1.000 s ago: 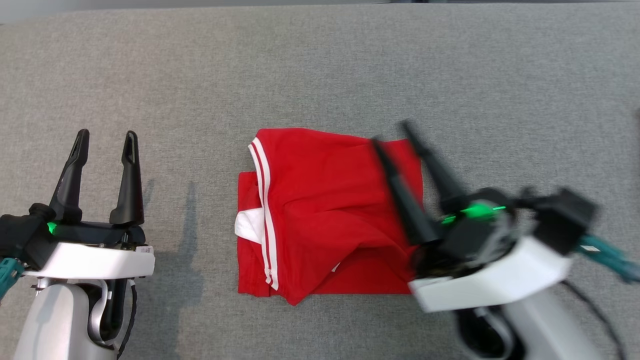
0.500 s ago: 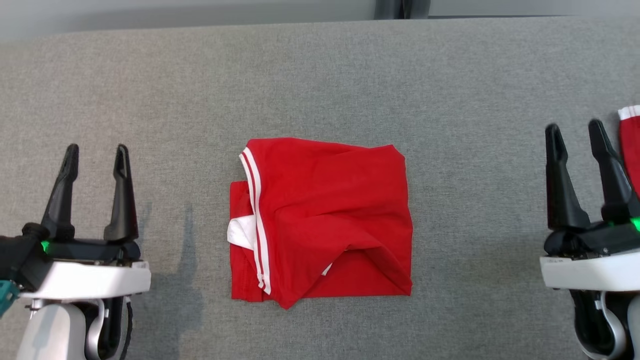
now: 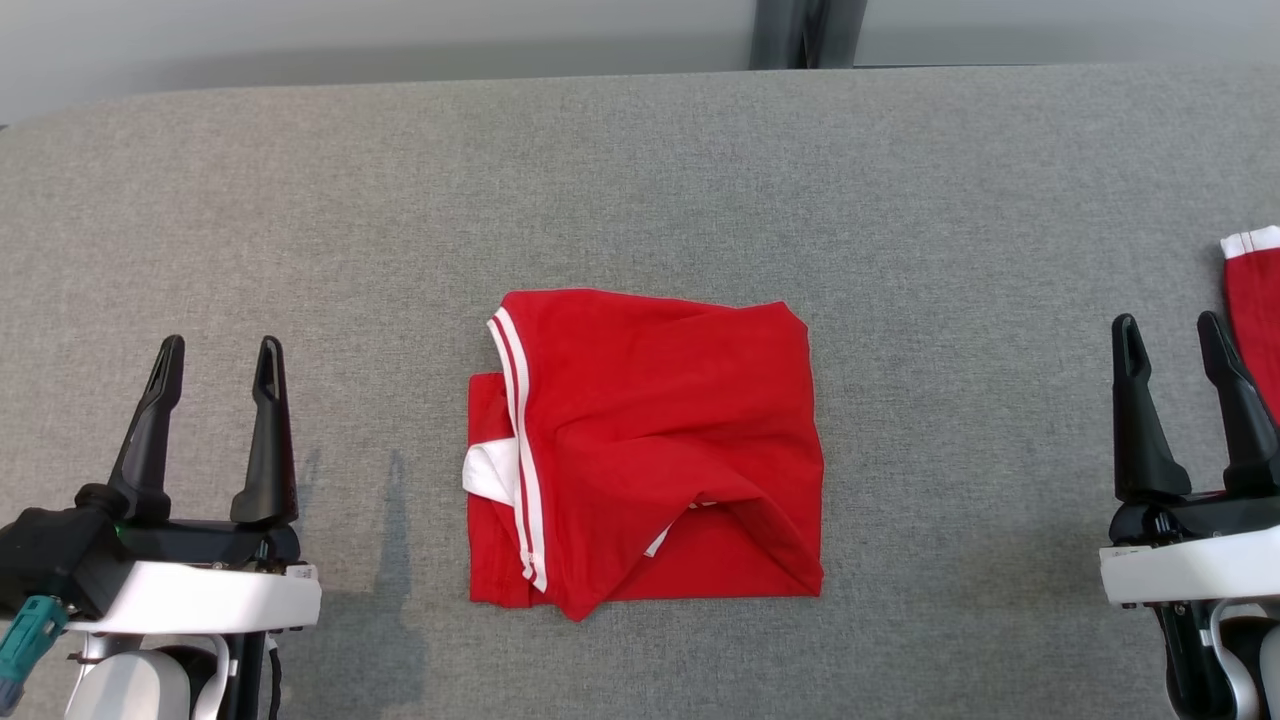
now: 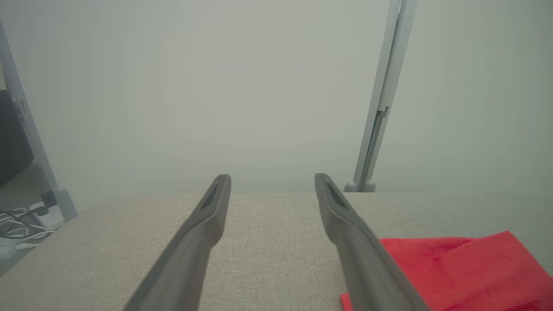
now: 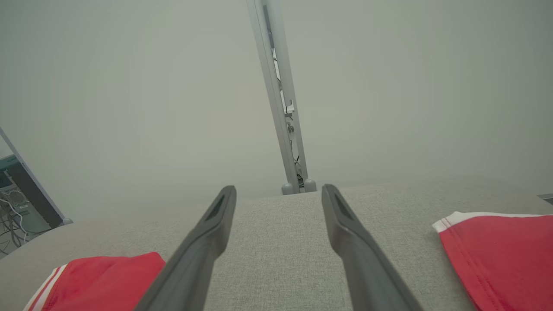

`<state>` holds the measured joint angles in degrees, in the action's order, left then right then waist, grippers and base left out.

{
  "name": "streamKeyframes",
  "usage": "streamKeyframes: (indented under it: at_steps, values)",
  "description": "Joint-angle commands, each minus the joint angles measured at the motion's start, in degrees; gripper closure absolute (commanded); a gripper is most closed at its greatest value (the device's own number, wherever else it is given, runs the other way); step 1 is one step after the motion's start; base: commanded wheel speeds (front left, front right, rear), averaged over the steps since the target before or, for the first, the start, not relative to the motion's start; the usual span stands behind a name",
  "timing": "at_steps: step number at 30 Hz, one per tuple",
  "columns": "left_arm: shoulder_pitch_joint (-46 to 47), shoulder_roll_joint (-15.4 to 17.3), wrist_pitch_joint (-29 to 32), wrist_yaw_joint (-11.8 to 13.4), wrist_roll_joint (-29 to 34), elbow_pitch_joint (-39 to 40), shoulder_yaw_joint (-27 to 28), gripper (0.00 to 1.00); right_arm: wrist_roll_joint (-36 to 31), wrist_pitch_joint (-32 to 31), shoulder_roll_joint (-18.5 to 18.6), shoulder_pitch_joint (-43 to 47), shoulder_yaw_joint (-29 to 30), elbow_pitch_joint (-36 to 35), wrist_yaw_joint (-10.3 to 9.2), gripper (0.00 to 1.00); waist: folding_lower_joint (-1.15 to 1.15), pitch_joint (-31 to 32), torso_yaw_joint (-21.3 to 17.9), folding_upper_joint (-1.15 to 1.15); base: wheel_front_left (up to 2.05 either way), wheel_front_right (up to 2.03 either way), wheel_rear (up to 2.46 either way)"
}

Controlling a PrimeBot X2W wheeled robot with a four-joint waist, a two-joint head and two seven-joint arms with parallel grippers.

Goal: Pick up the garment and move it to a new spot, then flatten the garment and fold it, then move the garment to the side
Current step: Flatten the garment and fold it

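Observation:
A red garment point(image 3: 650, 450) with white stripes lies folded into a rough square at the middle of the grey table point(image 3: 640, 180). Its far edge shows in the left wrist view as red cloth point(image 4: 453, 272) and in the right wrist view at the lower left point(image 5: 108, 280). My left gripper point(image 3: 218, 355) hovers open at the lower left, well apart from the garment. My right gripper point(image 3: 1168, 330) stands open at the lower right, also clear of it. Nothing sits between either pair of fingers point(image 4: 207, 224) point(image 5: 345, 233).
A second red garment with a white cuff point(image 3: 1255, 300) lies at the table's right edge, just beyond my right gripper, also seen in the right wrist view point(image 5: 497, 255). A grey metal post point(image 3: 790, 35) stands behind the table's far edge. Cables lie on the floor point(image 4: 21, 220).
My right gripper drew back from over the garment's right side to the lower right and stands open. The head camera shifted, bringing the table's far edge and the second garment into view.

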<state>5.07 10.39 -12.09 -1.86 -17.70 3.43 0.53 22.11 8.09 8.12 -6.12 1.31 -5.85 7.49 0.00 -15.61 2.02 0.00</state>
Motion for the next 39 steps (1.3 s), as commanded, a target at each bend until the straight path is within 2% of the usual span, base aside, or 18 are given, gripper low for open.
streamKeyframes:
  at_steps: [1, 11, 12, 13, 17, 20, 25, 27, 28, 31, 39]
  values:
    - [-0.01, 0.33, 0.17, 0.33, 0.12, 0.28, -0.10, 0.00, 0.23, -0.07, 0.55, 0.42, 0.07, 0.36, 0.01, 0.00, 0.00, 0.05, 0.09, 0.00, 0.00, 0.00, 0.00]
    - [0.48, 0.57, 0.37, 0.52, -0.05, 0.32, -0.75, 0.00, -0.40, -0.66, 0.98, -0.02, 0.06, 1.76, 0.01, 0.00, 0.00, -0.05, 0.48, 0.00, 0.00, 0.00, 0.00]
    - [0.49, 0.59, 0.35, 0.55, -0.08, 0.34, -0.80, 0.00, -0.39, -0.88, 1.03, -0.03, 0.01, 1.87, 0.01, 0.57, 0.00, -0.08, 0.52, 0.00, 0.00, 0.00, 0.00]
    - [0.56, 0.60, 0.35, 0.57, -0.15, 0.36, -0.86, 0.00, -0.20, -0.78, 0.91, -0.10, 0.14, 1.86, 0.01, 1.00, 0.00, -0.15, 0.59, 0.00, 0.00, 0.00, 0.00]
    - [1.29, 0.56, 0.20, 0.58, -0.43, 0.40, -1.08, 0.00, -0.86, -1.66, 1.67, -1.73, -1.63, 1.39, 0.02, 1.00, 0.00, -0.70, 1.10, 0.00, 0.00, 0.00, 0.00]
    - [1.83, 0.39, 0.01, 0.40, -0.59, 0.46, -1.35, 0.00, -1.14, -2.67, 2.68, -4.44, -5.37, 0.93, 0.01, 1.00, 0.00, -1.46, 1.68, 0.00, 0.00, 0.00, 0.00]
    - [3.35, -0.27, -0.48, -0.08, -0.99, -0.08, -2.28, 0.00, 0.08, -4.59, 4.70, -11.04, -17.26, 3.14, 0.01, 1.00, 0.00, -2.91, 3.32, 0.00, 0.00, 0.00, 0.00]
    - [4.00, -0.66, -0.76, -0.30, -1.19, -0.52, -2.68, 0.00, 0.82, -4.97, 5.60, -13.58, -22.64, 5.22, 0.01, 1.00, 0.00, -3.44, 4.19, 0.00, 0.00, 0.00, 0.00]
    - [4.63, -1.01, -1.04, -0.56, -1.20, -0.95, -3.05, 0.00, 1.85, -4.90, 6.18, -16.06, -27.51, 7.50, 0.01, 1.00, 0.00, -4.00, 5.10, 0.00, 0.00, 0.00, 0.00]
    - [5.30, -1.39, -1.47, -0.76, -1.41, -1.55, -3.56, 0.00, 3.73, -4.30, 7.07, -19.41, -34.43, 11.48, 0.01, 1.00, 0.00, -4.66, 6.17, 0.00, 0.00, 0.00, 0.00]
    - [6.43, -2.10, -2.22, -1.49, -1.73, -3.21, -4.01, 0.00, 8.71, -2.42, 7.99, -25.14, -46.36, 20.78, 0.01, 1.00, 0.00, -5.96, 7.59, 0.00, 0.00, 0.00, 0.00]
